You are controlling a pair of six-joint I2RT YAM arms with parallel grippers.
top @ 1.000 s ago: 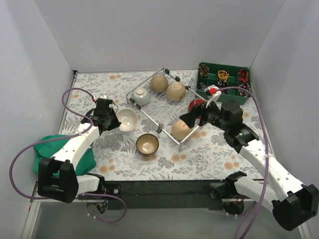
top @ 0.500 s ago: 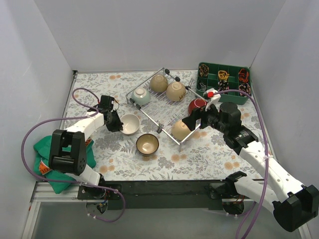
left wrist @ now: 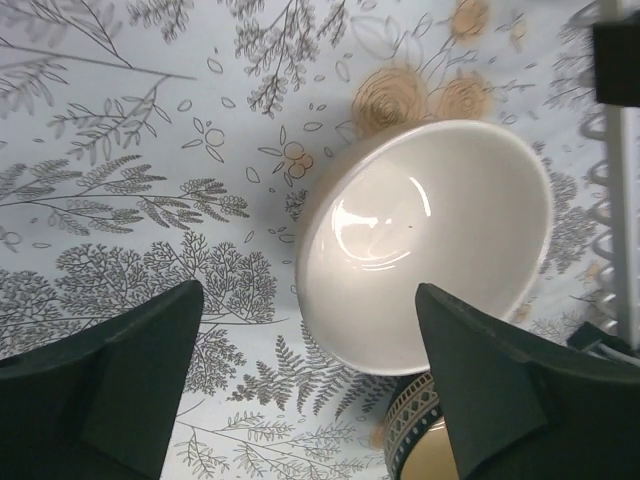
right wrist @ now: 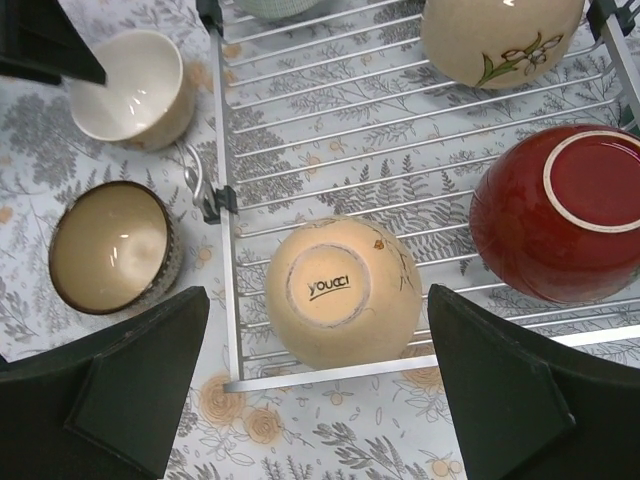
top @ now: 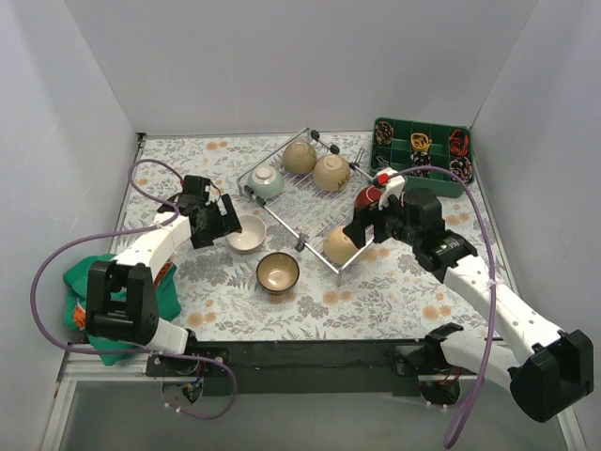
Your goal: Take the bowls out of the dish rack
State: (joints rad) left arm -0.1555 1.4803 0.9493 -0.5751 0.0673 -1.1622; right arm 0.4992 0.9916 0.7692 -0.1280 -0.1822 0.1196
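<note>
Closest to you on the table, the brown-rimmed bowl (top: 278, 272) sits upright and off the dish rack (top: 291, 202), and the cream bowl (left wrist: 425, 245) stands just beyond it, also upright on the floral cloth. Your left gripper (left wrist: 308, 295) hangs over that cream bowl with its fingers spread wide and holding nothing, so lift it straight up and away without nudging the rim. The step in hand looks to be on the right. Your right gripper (right wrist: 318, 292) hovers, fingers fully apart and empty, above the upturned tan bowl (right wrist: 333, 290) at the near corner of the rack. Its glazed dome will likely slip, so come down squarely, let the fingers straddle the widest part and close low on the wall, not up near the foot ring. Keep the right-hand finger out of the red bowl (right wrist: 560, 215) just beside it; from these views you cannot be sure whether the two touch. Lift vertically until you clear the rack's raised rim before you swing out. Farther back the celadon bowl (top: 266, 180) and two tan bowls (top: 331, 172) wait in the rack.
</note>
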